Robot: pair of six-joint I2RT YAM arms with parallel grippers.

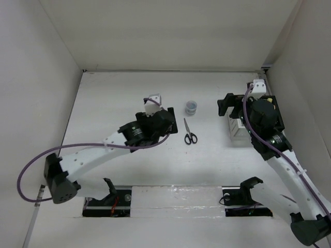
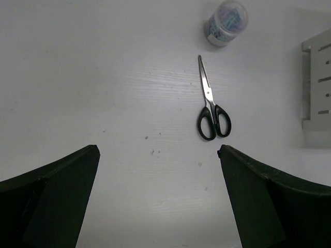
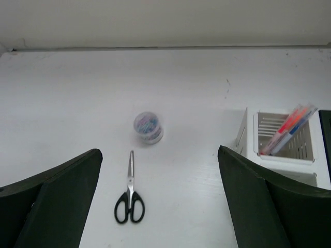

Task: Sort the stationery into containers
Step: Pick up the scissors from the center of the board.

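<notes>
Black-handled scissors (image 1: 190, 134) lie shut on the table, blades pointing away from the arms. Just beyond the blade tips stands a small round clear tub (image 1: 192, 107) of coloured bits. A white container (image 3: 282, 159) holds orange-red pens (image 3: 286, 130) leaning in it; in the top view this container (image 1: 237, 130) is partly hidden under the right arm. My left gripper (image 2: 158, 150) is open and empty over bare table, left of the scissors (image 2: 211, 111). My right gripper (image 3: 159, 151) is also open and empty, with the scissors (image 3: 129, 199) to its lower left.
White walls close the table at the back and on both sides. A dark strip (image 3: 326, 129) shows at the frame edge right of the white container; I cannot tell what it is. The right arm (image 1: 269, 134) hangs over the white container.
</notes>
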